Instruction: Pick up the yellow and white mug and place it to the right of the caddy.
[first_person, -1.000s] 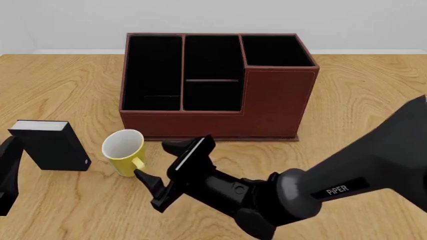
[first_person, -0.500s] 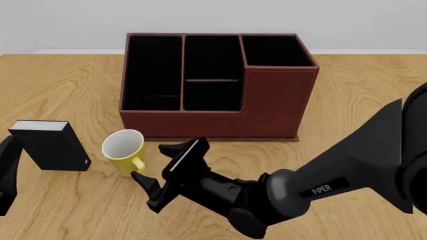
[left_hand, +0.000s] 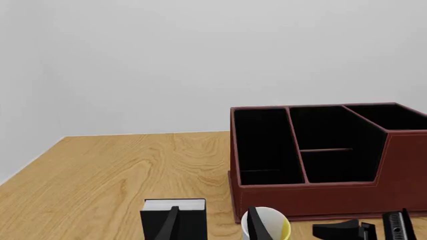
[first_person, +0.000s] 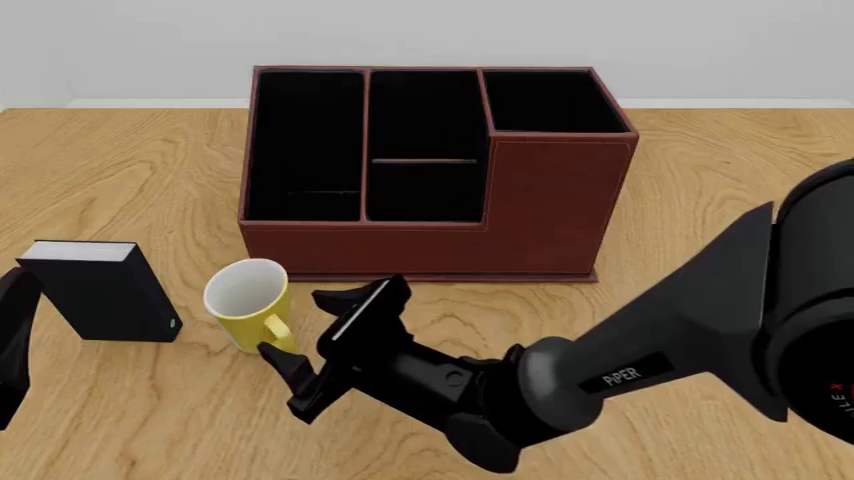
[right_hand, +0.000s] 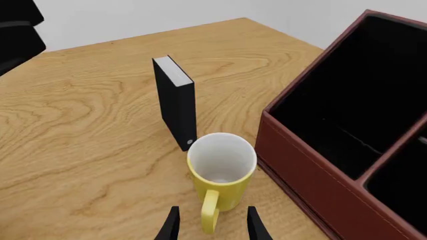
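The yellow and white mug (first_person: 250, 303), a small ceramic cup with a yellow outside, yellow loop handle and white inside, stands upright on the wooden table (first_person: 120, 180), just in front of the left end of the caddy, its handle pointing toward the robot. The caddy (first_person: 427, 170), a large reddish-brown leather-look organiser box with black-lined compartments, is the biggest object, and the table to its right is where the mug belongs. The right arm (first_person: 641, 360) now reaches further left than a second ago, so its gripper (first_person: 324, 330) has closed in on the handle with jaws spread; this looks like the final approach, the mug not yet held. The small black book-like block (first_person: 100, 290) stands just left of the mug. The right wrist view shows what the front view hides: both fingertips (right_hand: 170, 225) flank the handle (right_hand: 210, 215) without touching it. The left gripper (left_hand: 213, 222) appears as two spread fingers in its own wrist view, empty and idle.
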